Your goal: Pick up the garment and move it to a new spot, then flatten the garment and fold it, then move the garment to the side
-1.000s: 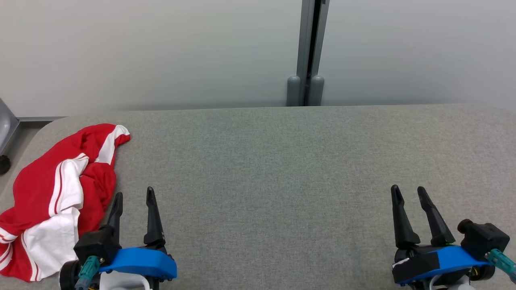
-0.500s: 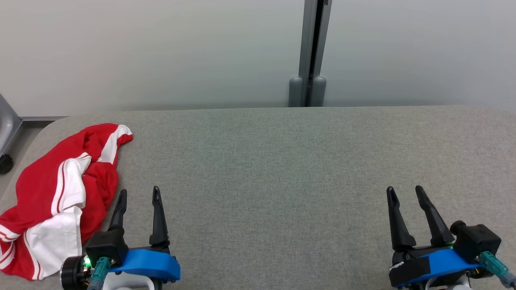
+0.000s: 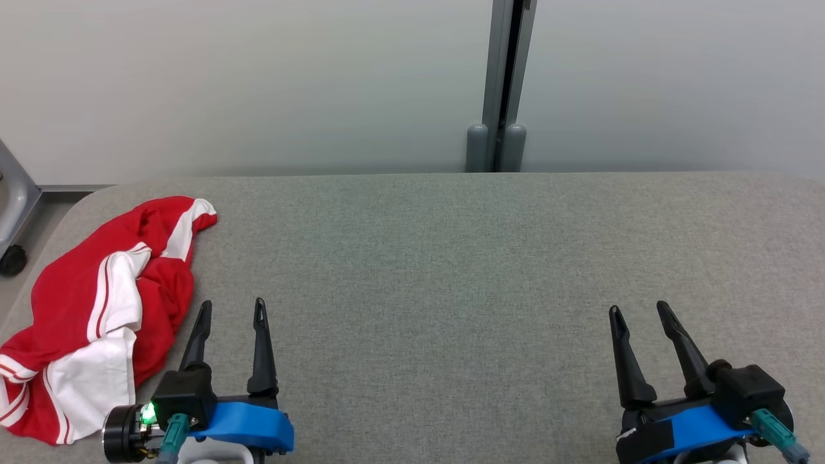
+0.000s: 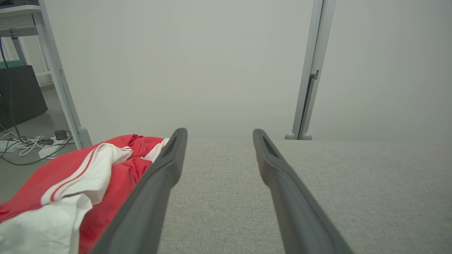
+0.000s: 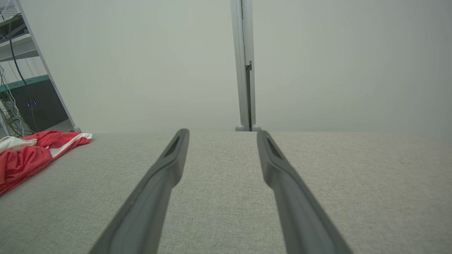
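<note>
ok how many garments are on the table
1: a red and white garment, crumpled at the left edge of the table, left of the open left hand. It is bunched, so a second piece tucked inside cannot be ruled out.

You are looking at a wide grey fabric-covered desk (image 3: pixel 451 258) with a rounded far-left corner; directly on it, at its left end, lies one crumpled red-and-white garment (image 3: pixel 77 303), bunched in folds.

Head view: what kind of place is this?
Probably a robotics lab or test room: a grey fabric-covered table, plain partition panels joined by a metal post, and loose cables on the floor beside a metal rack.
</note>
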Motion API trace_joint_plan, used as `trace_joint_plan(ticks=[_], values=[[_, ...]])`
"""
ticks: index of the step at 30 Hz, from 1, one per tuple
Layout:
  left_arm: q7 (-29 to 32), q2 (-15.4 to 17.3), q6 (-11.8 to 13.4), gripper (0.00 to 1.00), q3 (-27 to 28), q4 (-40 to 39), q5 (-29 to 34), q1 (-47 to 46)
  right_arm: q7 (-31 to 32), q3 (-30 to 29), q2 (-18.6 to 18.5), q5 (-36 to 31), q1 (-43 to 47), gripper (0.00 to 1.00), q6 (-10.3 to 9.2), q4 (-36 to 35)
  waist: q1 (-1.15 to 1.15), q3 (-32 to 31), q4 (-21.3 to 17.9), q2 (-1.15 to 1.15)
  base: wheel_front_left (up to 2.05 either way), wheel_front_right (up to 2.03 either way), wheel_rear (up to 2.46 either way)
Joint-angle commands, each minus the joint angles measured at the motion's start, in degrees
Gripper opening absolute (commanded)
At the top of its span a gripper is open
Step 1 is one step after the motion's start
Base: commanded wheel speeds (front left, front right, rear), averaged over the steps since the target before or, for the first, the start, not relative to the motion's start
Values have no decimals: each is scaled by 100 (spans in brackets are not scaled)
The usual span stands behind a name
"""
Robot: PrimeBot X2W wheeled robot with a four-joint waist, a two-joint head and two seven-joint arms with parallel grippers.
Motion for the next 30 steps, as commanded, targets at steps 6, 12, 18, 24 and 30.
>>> trace_joint_plan(ticks=[6, 12, 18, 24, 30], values=[[-45, -14, -57, 100, 58, 100, -124, -80, -44, 18, -41, 28, 2, 100, 15, 86, 0, 2, 5, 0, 0, 0, 0], [-45, -25, -91, 100, 67, 153, -183, -103, -44, 21, -40, 127, -16, 100, 14, 132, 0, 12, 16, 0, 0, 0, 0], [-44, -26, -68, 100, 84, 171, -138, -182, -42, -12, -38, 99, -49, 100, 14, 80, 0, 66, 173, 0, 0, 0, 0], [-41, -24, -11, 100, 120, 192, -109, -267, -37, -22, -38, 61, -90, 100, 9, 79, 0, 122, 476, 0, 0, 0, 0], [-40, 26, -2, 100, 229, 204, -104, -392, -37, -4, -38, 13, -176, 100, 9, 86, 0, 220, 972, 0, 0, 0, 0]])
